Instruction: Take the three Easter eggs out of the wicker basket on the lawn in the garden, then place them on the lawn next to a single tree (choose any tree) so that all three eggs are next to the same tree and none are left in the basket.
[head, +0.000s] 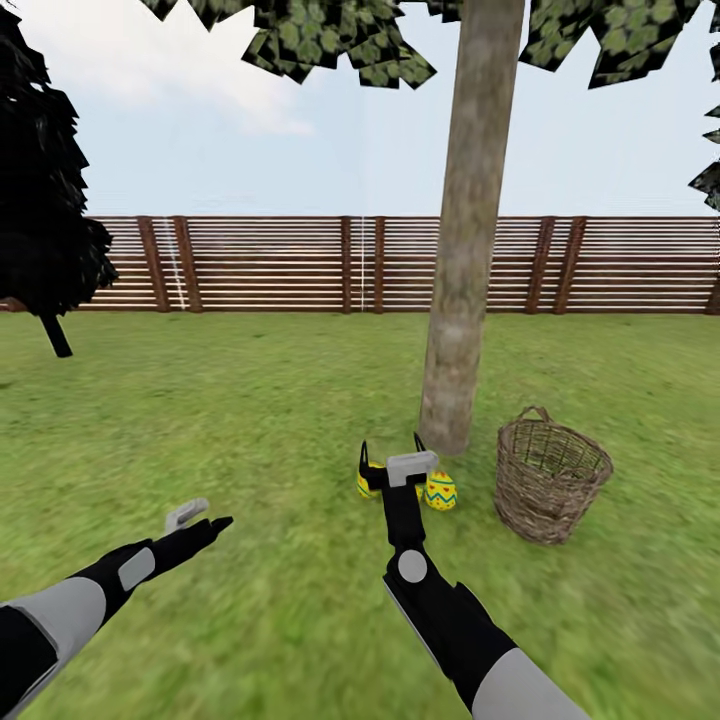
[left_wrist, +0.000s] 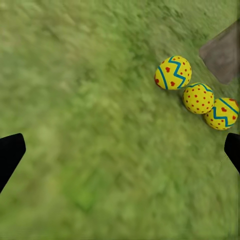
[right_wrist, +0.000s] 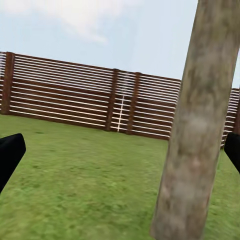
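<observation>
Three yellow Easter eggs lie together on the lawn (head: 250, 420) at the foot of the tree (head: 462, 300). The left wrist view shows all of them: a zigzag egg (left_wrist: 173, 72), a red-dotted egg (left_wrist: 198, 98) and a third egg (left_wrist: 222, 113), beside the trunk base (left_wrist: 222, 57). In the head view one egg (head: 440, 491) and part of another (head: 369, 484) peek out from behind my right gripper (head: 392, 445). That gripper is open well short of them, holding nothing. My left gripper (head: 205, 520) hangs open over bare grass further left. The wicker basket (head: 550, 480) stands right of the tree, and no egg is visible inside it.
A brown slat fence (head: 300, 262) closes off the garden behind the tree. A black-foliaged conifer (head: 40, 200) stands at the far left. Open grass stretches between the conifer and the trunk (right_wrist: 192, 130).
</observation>
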